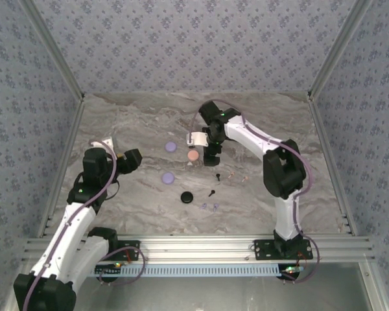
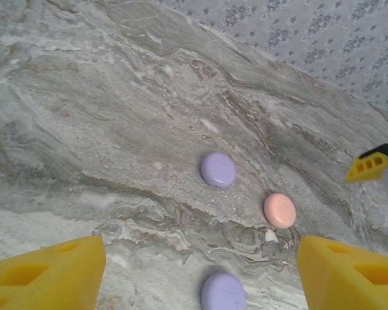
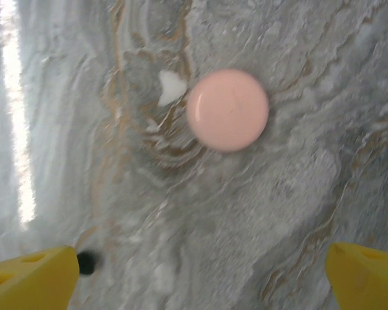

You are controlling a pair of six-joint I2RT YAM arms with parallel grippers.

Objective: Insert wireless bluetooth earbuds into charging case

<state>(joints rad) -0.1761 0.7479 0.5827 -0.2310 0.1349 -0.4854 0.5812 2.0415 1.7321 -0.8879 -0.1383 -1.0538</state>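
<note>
Spread wide and pinching nothing, the right gripper (image 1: 211, 159) is hovering above the marble table (image 1: 279, 116), its fingers pointing down just right of the closed pale pink case (image 3: 227, 110), which is lying in the upper middle of the right wrist view. That arm is reaching out and folding back toward frame centre in the top view. The left gripper (image 2: 202, 258) is also standing open and empty, its arm bent low at the left and looking across at two lilac cases (image 2: 218, 169).

Nothing seems loaded yet: the pink earbuds (image 1: 237, 177), black earbuds (image 1: 212, 192) and lilac earbuds (image 1: 209, 207) are lying loose at lower centre of the top view, apart from every case, beside a black case (image 1: 187, 197). The step in hand looks like the approach to the pink case. Next it probably needs a shift over the case and a straight descent, jaws straddling the rim, so the case can be lifted.
</note>
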